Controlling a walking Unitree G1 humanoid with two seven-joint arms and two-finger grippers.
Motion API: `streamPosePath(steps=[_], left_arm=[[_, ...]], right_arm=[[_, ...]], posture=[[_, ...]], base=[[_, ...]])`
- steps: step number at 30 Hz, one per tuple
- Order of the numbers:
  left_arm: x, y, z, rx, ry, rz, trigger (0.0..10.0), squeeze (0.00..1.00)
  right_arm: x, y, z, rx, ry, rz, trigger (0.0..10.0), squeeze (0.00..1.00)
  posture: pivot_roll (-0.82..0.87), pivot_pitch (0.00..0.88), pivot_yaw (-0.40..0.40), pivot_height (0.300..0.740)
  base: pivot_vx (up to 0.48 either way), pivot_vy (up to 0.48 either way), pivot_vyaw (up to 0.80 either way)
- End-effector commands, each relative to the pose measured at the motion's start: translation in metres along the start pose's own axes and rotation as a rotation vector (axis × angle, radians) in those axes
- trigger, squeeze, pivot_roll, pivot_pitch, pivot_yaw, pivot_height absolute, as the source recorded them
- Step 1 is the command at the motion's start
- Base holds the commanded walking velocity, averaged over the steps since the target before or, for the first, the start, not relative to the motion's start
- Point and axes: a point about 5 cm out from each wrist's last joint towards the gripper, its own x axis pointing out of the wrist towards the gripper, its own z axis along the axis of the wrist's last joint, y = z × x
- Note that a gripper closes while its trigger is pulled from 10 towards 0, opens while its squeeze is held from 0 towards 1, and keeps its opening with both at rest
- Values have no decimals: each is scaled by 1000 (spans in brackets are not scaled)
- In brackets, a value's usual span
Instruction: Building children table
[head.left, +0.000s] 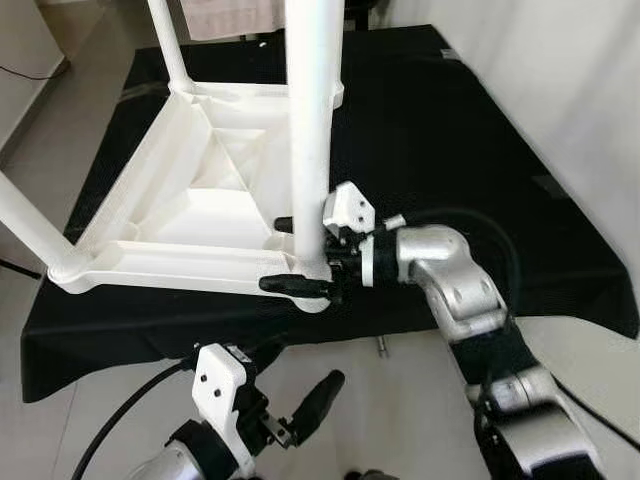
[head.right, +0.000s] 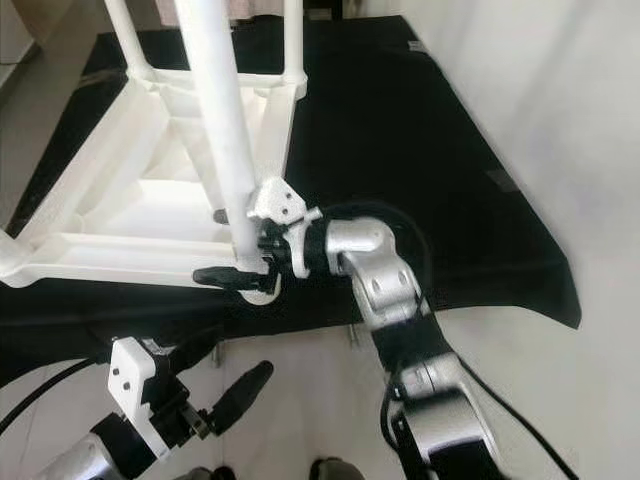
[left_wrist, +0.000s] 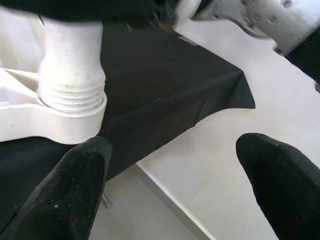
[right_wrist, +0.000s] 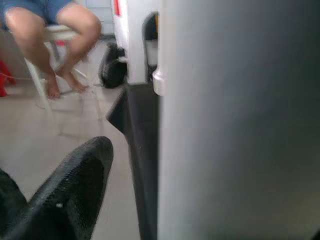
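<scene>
1. While the upturned white table lies on a black cloth, the right gripper straddles the base of its near leg.
2. Below the cloth's edge, the left gripper hangs with fingers spread, holding nothing.

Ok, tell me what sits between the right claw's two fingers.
The white table leg, just above its corner socket; the right claw straddles it, one finger on each side. The left eye view shows it.

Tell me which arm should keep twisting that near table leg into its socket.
Right. The right gripper already straddles the near leg just above its socket in the upturned tabletop. The left gripper hangs open below the cloth's edge, off the table.
</scene>
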Motion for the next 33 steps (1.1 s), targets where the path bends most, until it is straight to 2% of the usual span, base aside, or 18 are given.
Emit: streamPosePath(steps=[1, 9, 13, 15, 17, 19, 20, 21, 22, 23, 24, 25, 26, 27, 33], left_arm=[[-3, -6, 0, -9, 9, 1, 10000, 0], [-4, -9, 0, -18, 16, -5, 10000, 0], [-5, -9, 0, -20, 17, -6, 10000, 0], [-5, -9, 0, -21, 18, -5, 10000, 0], [-4, -9, 0, -21, 17, -3, 10000, 0], [-4, -9, 0, -21, 17, -3, 10000, 0], [-5, -8, 0, -21, 16, -1, 10000, 0], [-4, -7, -1, -20, 16, 0, 10000, 0], [-4, -5, -1, -18, 16, 0, 10000, 0], [-4, -5, -1, -18, 16, 0, 10000, 0], [-3, -4, -1, -17, 16, 0, 10000, 0], [-2, -1, -2, -15, 15, -1, 10000, 0], [-2, -1, -2, -15, 15, -1, 10000, 0], [-1, 1, -3, -12, 16, -2, 10000, 0], [3, 5, -5, -8, 12, -3, 10000, 0]], right_arm=[[7, -7, 7, -9, -37, 73, 0, 0], [-3, -15, 10, 13, -64, 143, 0, 0], [-7, -16, 8, 8, -56, 138, 0, 0], [-11, -16, 5, 12, -61, 111, 0, 0], [-15, -13, -8, 24, -43, -5, 0, 0], [-15, -13, -8, 24, -43, -5, 0, 0], [-13, -9, -21, 83, -9, -120, 0, 0], [-10, -6, -43, 131, 87, -406, 0, 0], [-17, 10, -71, 222, 235, -834, 0, 0], [-17, 10, -71, 222, 235, -834, 0, 0], [-24, 21, -79, 272, 282, -968, 0, 0], [-18, 34, -76, 290, 269, -963, 0, 0], [-18, 34, -76, 290, 269, -963, 0, 0], [-13, 41, -74, 300, 254, -951, 0, 0], [-6, 33, -72, 274, 239, -913, 0, 0]], posture=[[41, 235, -21, 740], [42, 244, -16, 740], [41, 244, -15, 740], [39, 242, -16, 740], [35, 238, -23, 740], [35, 238, -23, 740], [15, 234, -29, 740], [16, 227, -27, 740], [3, 217, -22, 740], [3, 217, -22, 740], [3, 217, -22, 740], [-10, 207, -12, 740], [-10, 207, -12, 740], [-20, 195, -11, 740], [-17, 167, -21, 740]], base=[[0, 0, 0], [0, 0, 0], [0, 0, 0], [0, 0, 0], [0, 0, 0], [0, 0, 0], [0, 0, 0], [0, 0, 0], [0, 0, 0], [0, 0, 0], [0, 0, 0], [0, 0, 0], [0, 0, 0], [0, 0, 0], [0, 0, 0]])
